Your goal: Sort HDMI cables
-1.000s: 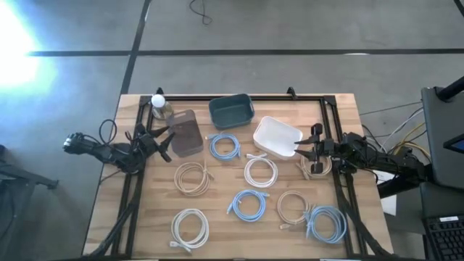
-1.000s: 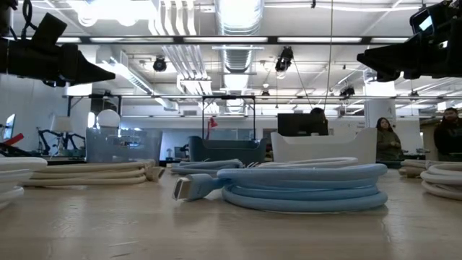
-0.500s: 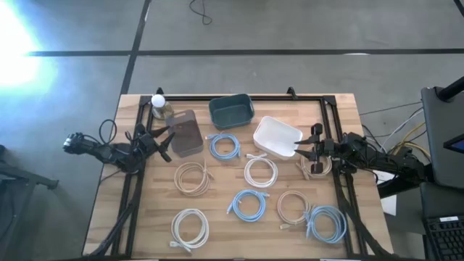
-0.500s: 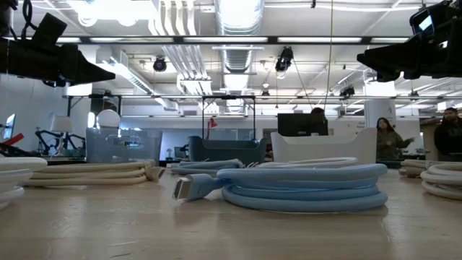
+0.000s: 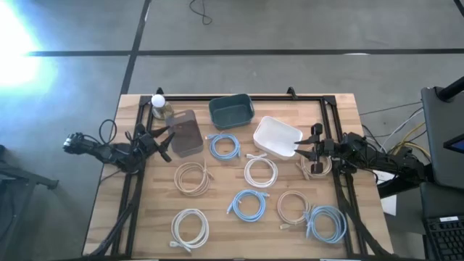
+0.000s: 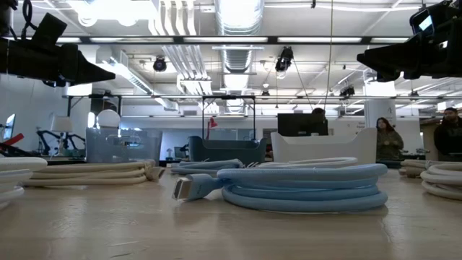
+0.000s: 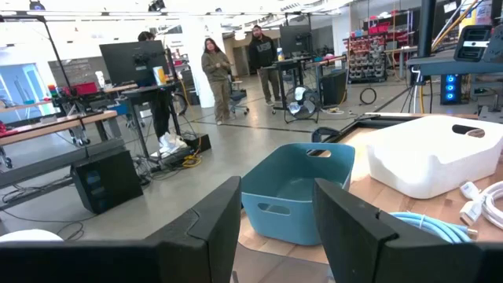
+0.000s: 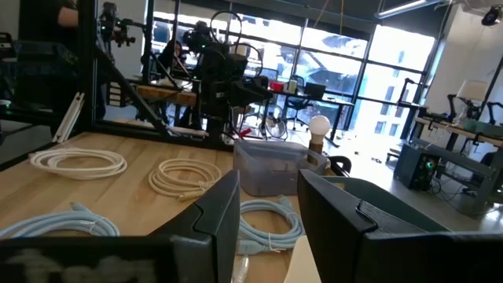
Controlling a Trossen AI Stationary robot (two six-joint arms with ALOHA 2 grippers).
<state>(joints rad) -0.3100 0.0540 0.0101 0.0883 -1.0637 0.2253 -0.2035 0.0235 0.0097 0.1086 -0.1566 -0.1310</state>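
Both grippers empty, cables unsorted on the table.

My left gripper (image 5: 161, 140) hangs with fingers apart at the table's left edge, just beside the clear bin (image 5: 186, 133); my right gripper (image 5: 301, 150) hangs spread, gripping nothing, at the right edge, beside the white bin (image 5: 276, 137) and above a tan coil (image 5: 316, 166). The blue bin (image 5: 231, 110) stands at the far edge. The other cables (image 5: 246, 205) lie as separate blue, white and tan coils across the middle and near side. I judge the risks to be a coil springing loose when pinched on one strand, a plug end snagging a neighbour, or my fingers knocking a bin.
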